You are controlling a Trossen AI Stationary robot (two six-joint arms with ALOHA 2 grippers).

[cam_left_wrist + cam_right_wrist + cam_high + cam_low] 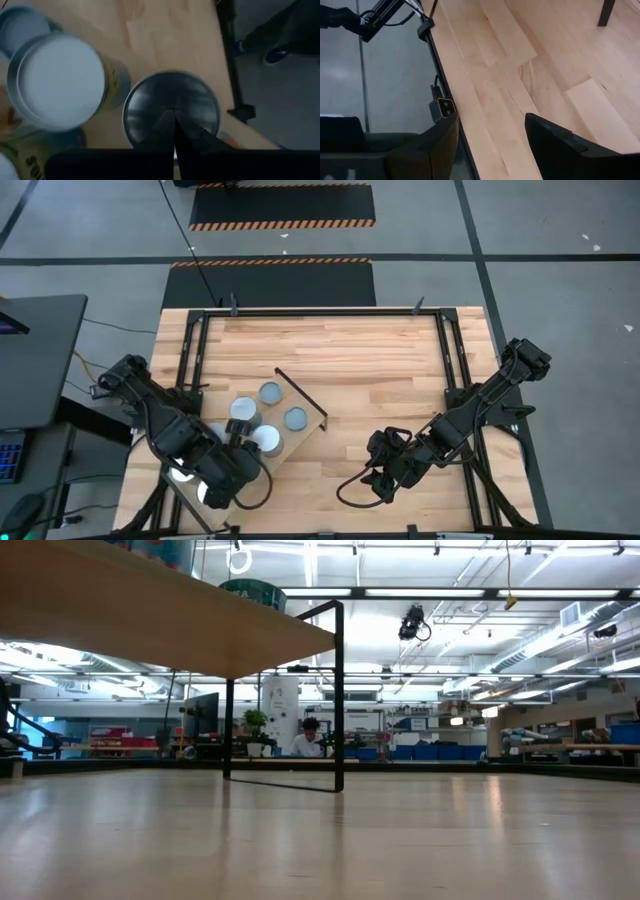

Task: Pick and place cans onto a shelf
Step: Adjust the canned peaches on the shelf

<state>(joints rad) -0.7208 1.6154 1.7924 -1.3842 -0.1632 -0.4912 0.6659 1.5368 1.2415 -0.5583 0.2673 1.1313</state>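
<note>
Silver-topped cans (270,393) are clustering on the shelf (310,402) near the bench's front-left corner. The left gripper (174,131) is hanging over one can (171,112) by the shelf's edge, fingers pinched together, gripping nothing. Likely the fingers should reopen and straddle the can before any lift. The right gripper (490,145) is waiting half open at the front right, empty. The bench (380,360) is butcher-block; a workshop is showing behind.
</note>
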